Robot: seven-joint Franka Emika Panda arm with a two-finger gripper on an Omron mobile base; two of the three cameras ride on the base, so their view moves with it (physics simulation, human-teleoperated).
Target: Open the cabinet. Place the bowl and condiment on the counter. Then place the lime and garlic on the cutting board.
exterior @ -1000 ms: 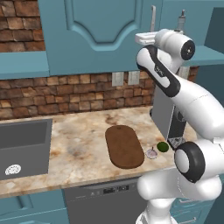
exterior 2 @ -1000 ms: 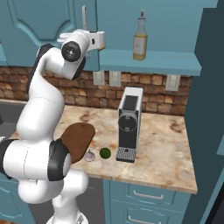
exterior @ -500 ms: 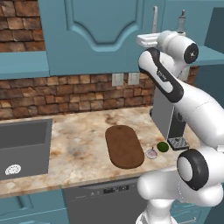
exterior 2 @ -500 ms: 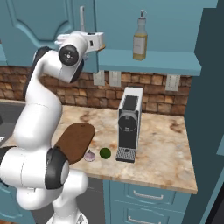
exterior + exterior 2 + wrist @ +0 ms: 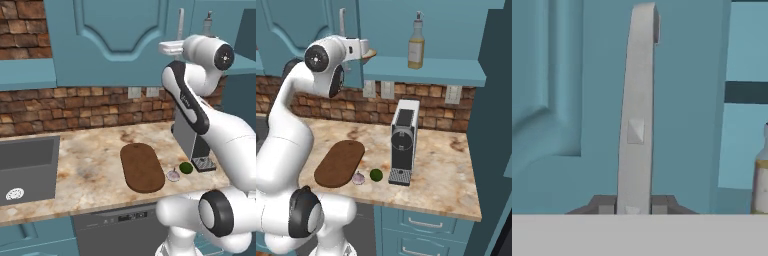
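Gripper (image 5: pixel 632 209): clamped on the cabinet handle (image 5: pixel 637 107), one dark fingertip either side of the silver bar.
Cabinet (image 5: pixel 117 40): door partly swung out from the shelf.
Bottle (image 5: pixel 416 42): upright on the open shelf, right of the handle; cut off at the hand view's edge.
Bowl (image 5: pixel 370 53): just a sliver past the hand, mostly hidden.
Board (image 5: pixel 142 166): flat on the counter (image 5: pixel 90 165), left of the coffee machine (image 5: pixel 402 141).
Garlic (image 5: pixel 173 175): touching the board's right edge.
Lime (image 5: pixel 186 167): between garlic and machine.
Sink (image 5: pixel 25 167): left of the board.
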